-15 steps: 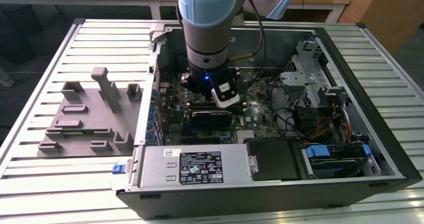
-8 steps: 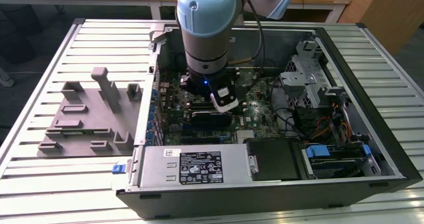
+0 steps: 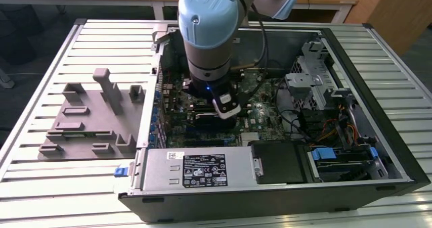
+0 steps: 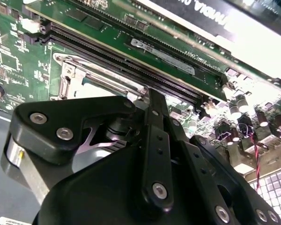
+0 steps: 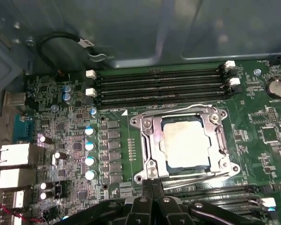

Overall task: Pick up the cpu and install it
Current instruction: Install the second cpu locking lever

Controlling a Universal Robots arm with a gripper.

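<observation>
The arm (image 3: 209, 41) reaches down into an open computer case (image 3: 270, 111) that lies on its side on a slatted metal surface (image 3: 40, 86). Its end effector (image 3: 226, 111) hangs just above the green motherboard (image 3: 253, 124), near the middle of the case.

In the first wrist view the cpu (image 5: 185, 143) lies flat inside the metal socket frame (image 5: 147, 140) on the motherboard, silvery top up, with the frame's rim around all four sides. The end effector (image 5: 152, 187) sits at the frame's 6 o'clock edge; its black fingers (image 5: 145, 204) meet at a narrow seam, closed together with nothing between them. They stand just beside the socket frame and do not touch the cpu. Four long memory slots (image 5: 159, 86) run along the frame's 12 o'clock side.

In the second wrist view the end effector's black linkage (image 4: 152, 154) stands in front of the socket frame (image 4: 75, 75).

At the case's 9 o'clock in the exterior view, a grey fixture block (image 3: 91, 119) rests on the surface.
</observation>
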